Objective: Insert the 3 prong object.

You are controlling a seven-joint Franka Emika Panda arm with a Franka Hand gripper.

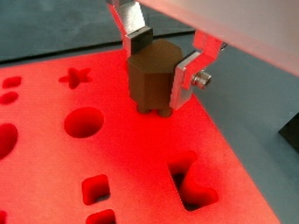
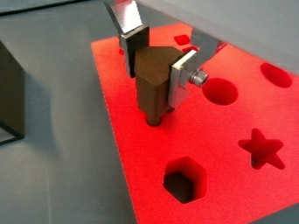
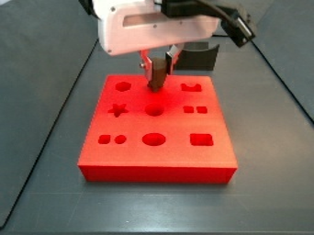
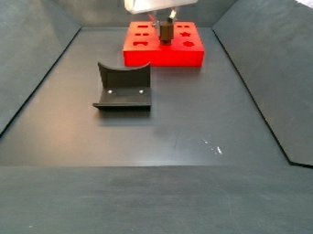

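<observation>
My gripper is shut on the 3 prong object, a brown upright piece with short prongs at its lower end. It also shows in a wrist view. The silver fingers clamp its upper sides. The piece stands upright over the red block, and its prong tips are at the block's top surface near one edge. I cannot tell whether the prongs are in any hole. In a side view the gripper holds the piece over the back middle of the red block.
The red block has several shaped holes: a star, a round hole and a hexagon. The dark fixture stands on the grey floor apart from the block. Sloped dark walls border the floor.
</observation>
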